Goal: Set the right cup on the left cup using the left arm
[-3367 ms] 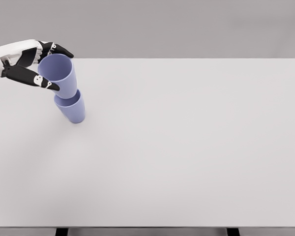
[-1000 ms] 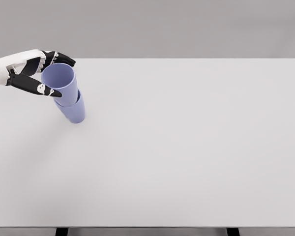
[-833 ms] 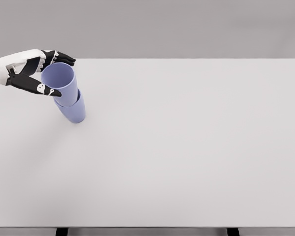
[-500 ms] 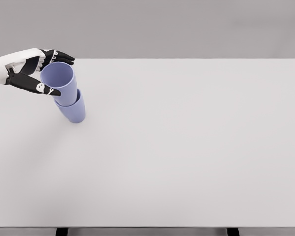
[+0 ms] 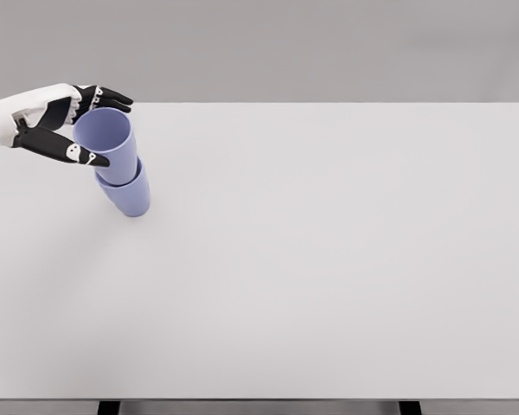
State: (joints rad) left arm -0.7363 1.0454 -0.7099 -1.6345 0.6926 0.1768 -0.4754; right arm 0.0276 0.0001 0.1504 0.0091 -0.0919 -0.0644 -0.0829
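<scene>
Left hand (image 5: 48, 121) w/ black fingers (image 5: 86, 157) spread either side of the upper lavender plastic cup (image 5: 110, 145), which sits nested in the lower lavender cup (image 5: 128, 195) at the far-left of the white table (image 5: 329, 259); contact unclear.

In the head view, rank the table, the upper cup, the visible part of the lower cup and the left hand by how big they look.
1. table, by far the largest.
2. left hand.
3. upper cup.
4. lower cup, partly hidden by the cup nested in it.
</scene>
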